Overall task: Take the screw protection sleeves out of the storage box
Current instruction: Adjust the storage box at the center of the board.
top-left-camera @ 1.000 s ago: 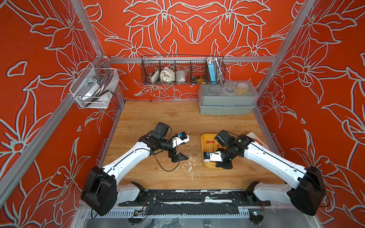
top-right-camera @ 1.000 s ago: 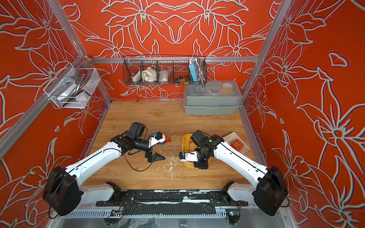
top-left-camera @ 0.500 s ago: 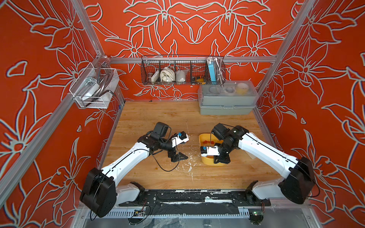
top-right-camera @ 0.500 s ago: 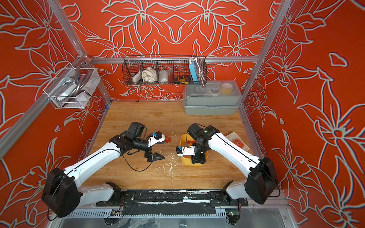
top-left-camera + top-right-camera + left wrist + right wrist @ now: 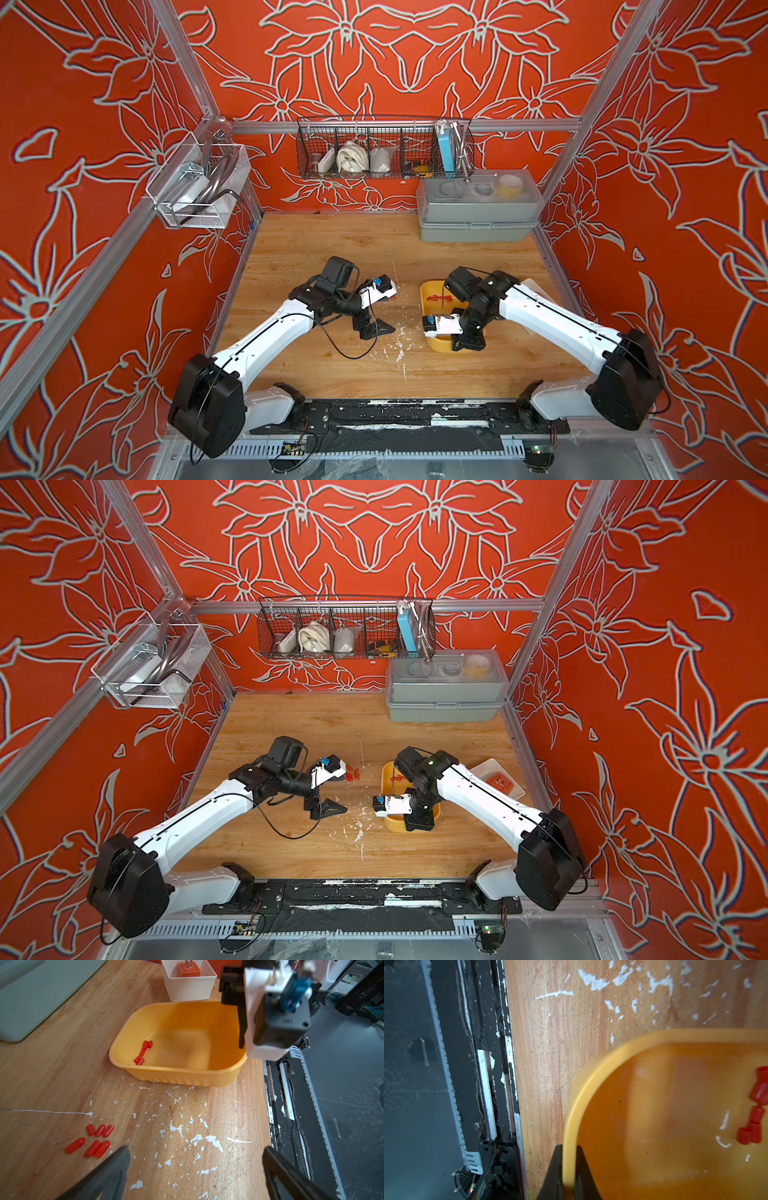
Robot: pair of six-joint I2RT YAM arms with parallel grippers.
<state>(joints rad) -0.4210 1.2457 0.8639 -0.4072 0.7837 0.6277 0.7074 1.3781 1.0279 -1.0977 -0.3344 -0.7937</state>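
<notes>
1. On the rim of the storage box (image 5: 178,1079), the right gripper (image 5: 569,1148) is pinched tight.
2. Above the surface (image 5: 62,1043), the left gripper (image 5: 195,1153) hangs spread wide, empty.
3. Several screw protection sleeves (image 5: 142,1053) lie inside; six loose sleeves (image 5: 93,1142) rest on the surface.

Sleeves (image 5: 143,1052) in yellow box (image 5: 176,1080) (others outside)

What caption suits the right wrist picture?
Right gripper pinching the rim of a shallow yellow plastic tray holding tiny red plastic sleeves.

Overhead stereo pair, wrist views near storage box (image 5: 176,1078)
</notes>
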